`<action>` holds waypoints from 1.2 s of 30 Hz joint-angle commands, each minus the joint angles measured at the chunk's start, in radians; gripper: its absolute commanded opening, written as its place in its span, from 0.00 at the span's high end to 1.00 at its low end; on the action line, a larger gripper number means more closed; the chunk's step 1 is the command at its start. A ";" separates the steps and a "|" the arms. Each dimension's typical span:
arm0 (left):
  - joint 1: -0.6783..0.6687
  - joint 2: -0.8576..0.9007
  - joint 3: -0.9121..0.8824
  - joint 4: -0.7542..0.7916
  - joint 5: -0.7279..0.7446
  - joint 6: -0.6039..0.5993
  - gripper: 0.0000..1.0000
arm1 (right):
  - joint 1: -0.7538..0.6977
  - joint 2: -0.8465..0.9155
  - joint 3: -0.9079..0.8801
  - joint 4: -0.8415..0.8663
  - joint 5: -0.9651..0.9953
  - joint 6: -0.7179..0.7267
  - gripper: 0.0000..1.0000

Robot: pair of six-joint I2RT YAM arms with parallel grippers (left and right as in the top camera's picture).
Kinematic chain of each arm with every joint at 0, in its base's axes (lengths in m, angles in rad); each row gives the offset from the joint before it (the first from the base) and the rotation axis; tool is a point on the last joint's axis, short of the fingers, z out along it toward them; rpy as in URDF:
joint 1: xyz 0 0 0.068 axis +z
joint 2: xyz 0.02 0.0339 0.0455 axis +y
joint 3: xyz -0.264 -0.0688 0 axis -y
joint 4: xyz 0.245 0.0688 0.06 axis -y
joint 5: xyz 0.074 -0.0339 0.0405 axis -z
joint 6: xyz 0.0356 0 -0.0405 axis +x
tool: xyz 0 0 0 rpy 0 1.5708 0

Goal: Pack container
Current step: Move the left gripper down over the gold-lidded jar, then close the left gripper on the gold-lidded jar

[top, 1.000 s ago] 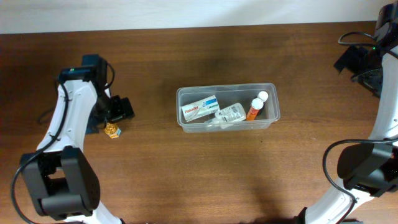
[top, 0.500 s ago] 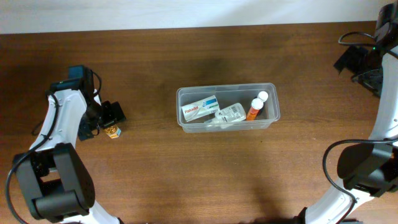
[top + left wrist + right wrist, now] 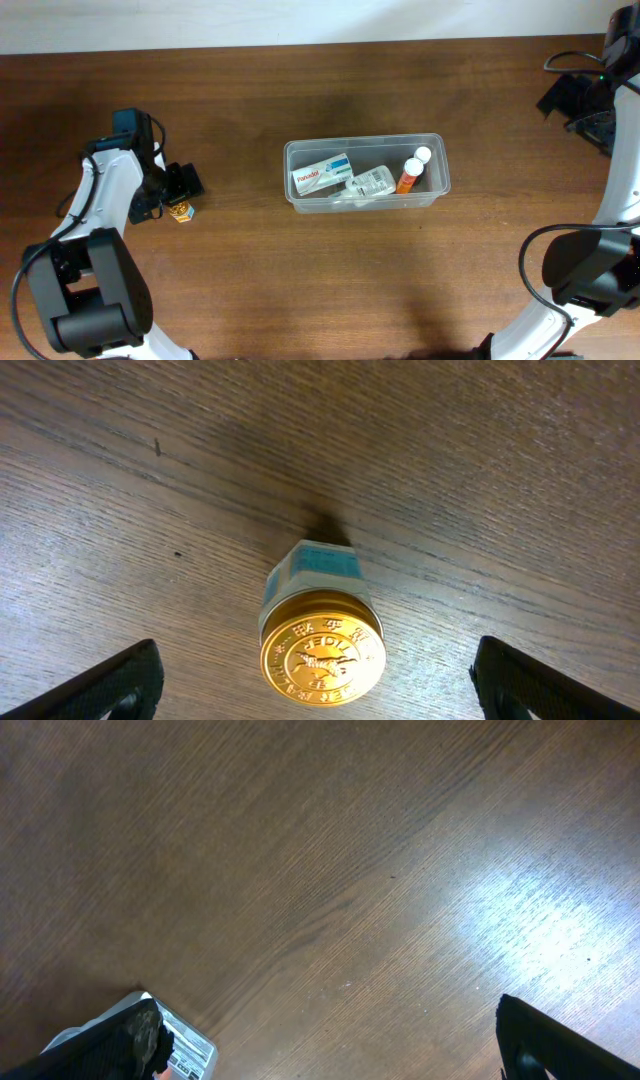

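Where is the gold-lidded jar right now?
Overhead, the jar stands on the table, left side, beside the left gripper, far left of the container. Left wrist view: upright between open jaws.

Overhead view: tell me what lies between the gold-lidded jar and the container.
Nothing but bare wooden table: the stretch from the jar to the container holds no object, as the overhead view shows.

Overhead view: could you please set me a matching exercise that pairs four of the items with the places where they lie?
Things:
1. Panadol box
2. clear bottle
3. orange bottle
4. gold-lidded jar

Places:
A. right end of the container
B. on the table, outside the container
C. left end of the container
D. middle of the container

Pairs: 1-C, 2-D, 3-A, 4-B
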 commanded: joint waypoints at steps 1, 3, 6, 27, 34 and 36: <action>0.006 0.000 -0.008 0.004 0.011 0.019 0.01 | -0.002 -0.016 0.010 0.002 0.012 0.005 0.02; 0.006 0.010 -0.008 0.007 0.011 0.019 0.01 | -0.002 -0.016 0.010 0.002 0.012 0.005 0.02; 0.006 0.038 -0.008 0.007 0.011 0.019 0.01 | -0.002 -0.016 0.010 0.002 0.012 0.005 0.02; 0.006 0.137 -0.008 0.052 0.010 0.015 0.01 | -0.002 -0.016 0.010 0.002 0.012 0.005 0.02; 0.006 0.148 -0.008 0.063 0.009 0.016 0.01 | -0.002 -0.017 0.010 0.002 0.012 0.005 0.02; 0.006 0.148 -0.008 0.067 0.007 0.016 0.01 | -0.002 -0.017 0.010 0.002 0.012 0.005 0.02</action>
